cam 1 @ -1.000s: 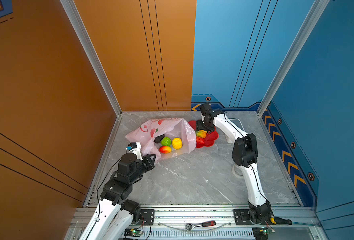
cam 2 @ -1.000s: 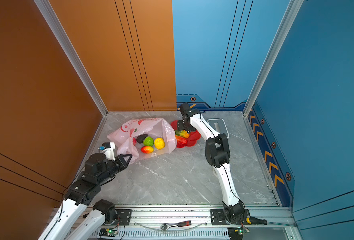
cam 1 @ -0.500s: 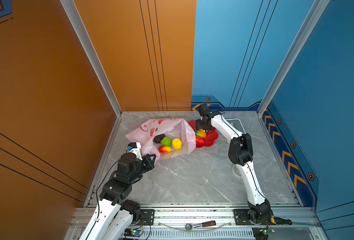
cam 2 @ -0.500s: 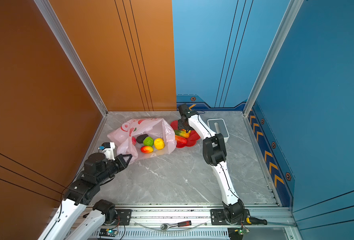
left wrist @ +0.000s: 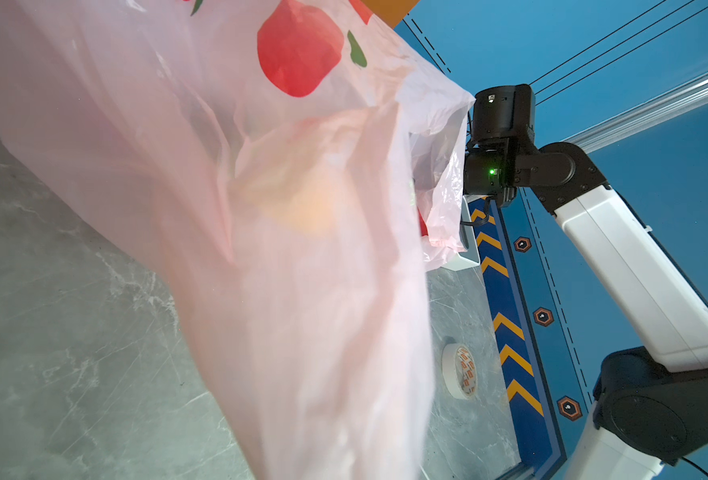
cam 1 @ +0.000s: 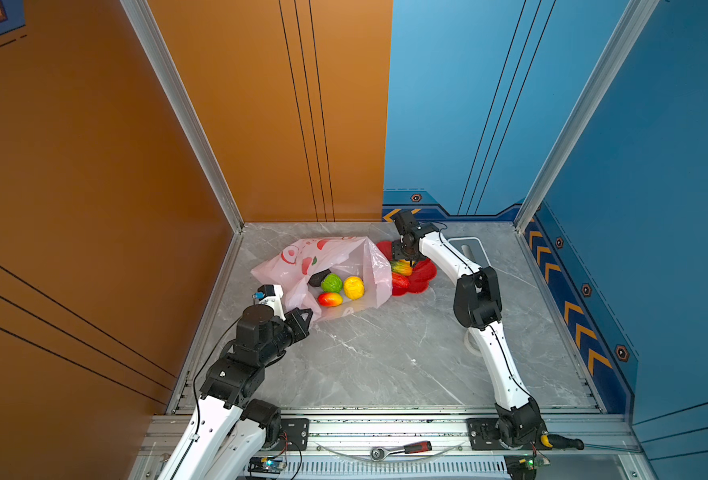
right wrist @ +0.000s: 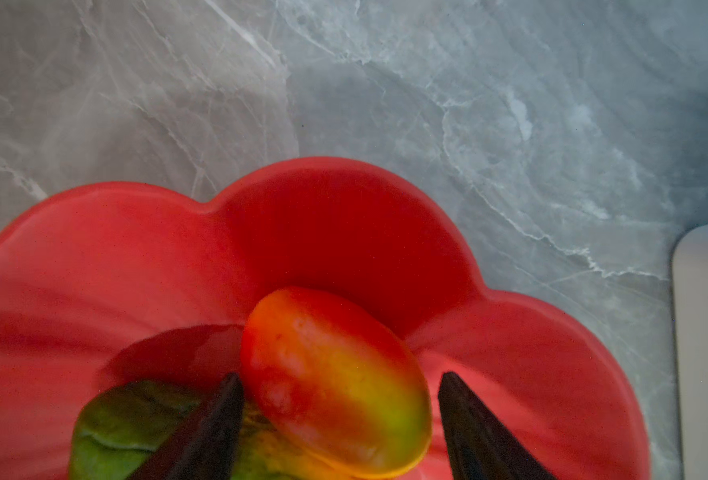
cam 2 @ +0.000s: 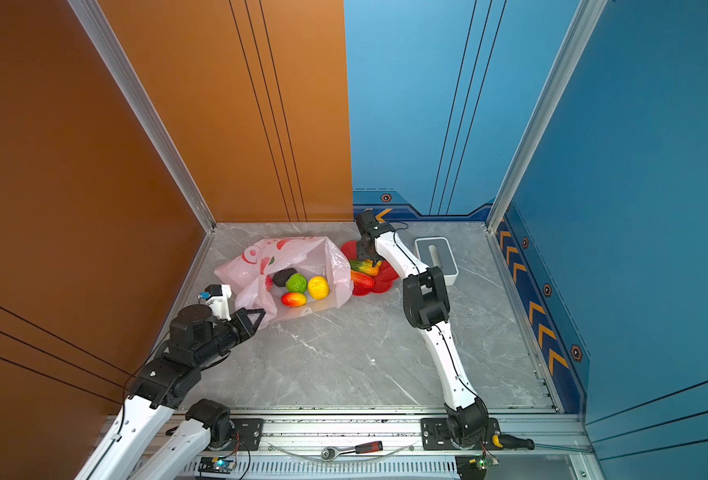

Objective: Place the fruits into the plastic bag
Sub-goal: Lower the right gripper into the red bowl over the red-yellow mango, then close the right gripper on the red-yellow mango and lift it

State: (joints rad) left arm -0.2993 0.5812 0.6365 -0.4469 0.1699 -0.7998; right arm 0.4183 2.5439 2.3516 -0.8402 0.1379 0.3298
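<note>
The pale pink plastic bag (cam 1: pixel 327 255) (cam 2: pixel 279 253) lies open on the marble floor. Inside it lie a dark avocado (cam 1: pixel 318 277), a green fruit (cam 1: pixel 332 283), a yellow lemon (cam 1: pixel 353 287) and a red-yellow mango (cam 1: pixel 330 299). My left gripper (cam 1: pixel 303 319) (cam 2: pixel 256 316) is shut on the bag's near edge; in the left wrist view the bag (left wrist: pixel 261 249) hides the jaws. My right gripper (cam 1: pixel 407 261) (right wrist: pixel 340 375) hangs open over the red dish (right wrist: pixel 335 232), its fingers on either side of a mango (right wrist: pixel 335 382). A green fruit (right wrist: pixel 128 428) lies beside it.
A white-grey tissue box (cam 2: pixel 435 259) stands right of the dish. A roll of tape (left wrist: pixel 460 372) lies on the floor near the right arm's base. A red-handled ratchet (cam 1: pixel 402 449) rests on the front rail. Walls close in the left, back and right.
The right arm's elbow has swung slightly left while its gripper stayed over the dish, jaws narrowing a little around the mango. The left arm and bag have not moved.
</note>
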